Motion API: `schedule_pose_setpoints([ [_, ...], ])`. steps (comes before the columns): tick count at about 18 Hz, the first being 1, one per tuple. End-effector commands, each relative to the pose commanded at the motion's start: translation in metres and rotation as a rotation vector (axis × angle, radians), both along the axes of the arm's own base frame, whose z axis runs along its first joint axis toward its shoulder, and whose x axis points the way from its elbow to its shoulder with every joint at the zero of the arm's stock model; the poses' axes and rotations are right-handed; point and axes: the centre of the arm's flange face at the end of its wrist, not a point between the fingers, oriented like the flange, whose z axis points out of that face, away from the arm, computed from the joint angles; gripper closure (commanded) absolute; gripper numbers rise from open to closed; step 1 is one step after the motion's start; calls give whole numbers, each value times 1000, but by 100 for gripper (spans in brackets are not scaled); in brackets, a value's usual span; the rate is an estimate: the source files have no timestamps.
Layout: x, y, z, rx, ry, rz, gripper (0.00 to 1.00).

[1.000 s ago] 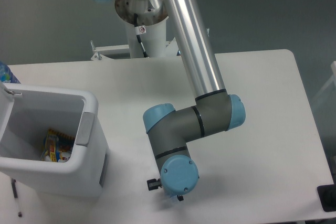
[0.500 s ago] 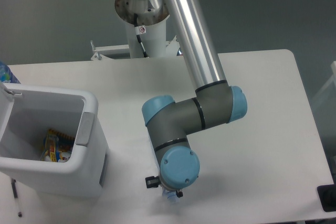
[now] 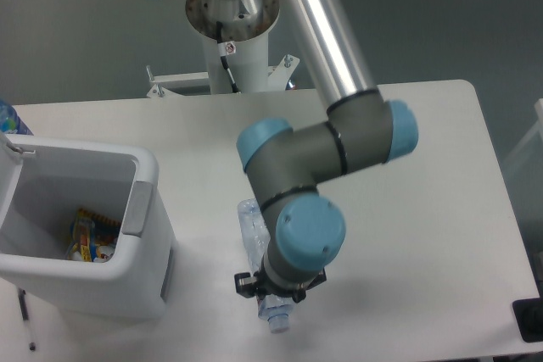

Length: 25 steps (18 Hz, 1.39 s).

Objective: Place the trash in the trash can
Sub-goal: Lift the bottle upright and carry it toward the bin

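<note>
Your claw [image 3: 273, 296] is mostly hidden under the blue wrist joint [image 3: 310, 232], so you cannot tell from this view how its jaws stand; it looks to me that they pinch the bottle [image 3: 259, 269], but this is only a judgement; the bottle lies slanted under the wrist, its body showing up and to the left of the claw and its cap end sticking out just below it; whether the bottle is lifted or touches the worktop [image 3: 424, 209] I cannot say; the trash can [image 3: 127, 235] stands well to the left of the claw, open at the top, with some colourful packaging [image 3: 89, 236] already at the bottom; the smaller cup-like piece I do not see here; please watch for these risks: the bottle is smooth, clear and long, and the hold seems to be near one end, so it may swing or slip out when the arm moves sideways; if you carry it too low, its long body may hit the near wall of the trash can or its grey handle panel [image 3: 139, 197] and be pushed out of the claw; if you release before the whole bottle is above the opening, it may tip over the rim and roll on the worktop.
</note>
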Motion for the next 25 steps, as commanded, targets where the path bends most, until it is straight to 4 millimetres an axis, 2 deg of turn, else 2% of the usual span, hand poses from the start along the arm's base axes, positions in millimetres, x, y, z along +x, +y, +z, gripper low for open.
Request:
schedule_pose_setpoints([
  [4, 11, 0, 51, 152, 35, -26, 62],
  [7, 24, 0, 99, 311, 57, -58, 62],
  [11, 33, -10, 159, 519, 88, -93, 62],
  [13, 37, -13, 181, 604, 109, -111, 62],
  [19, 61, -25, 230, 745, 120, -172, 62],
  [25, 85, -24, 247, 859, 41, -249, 62],
])
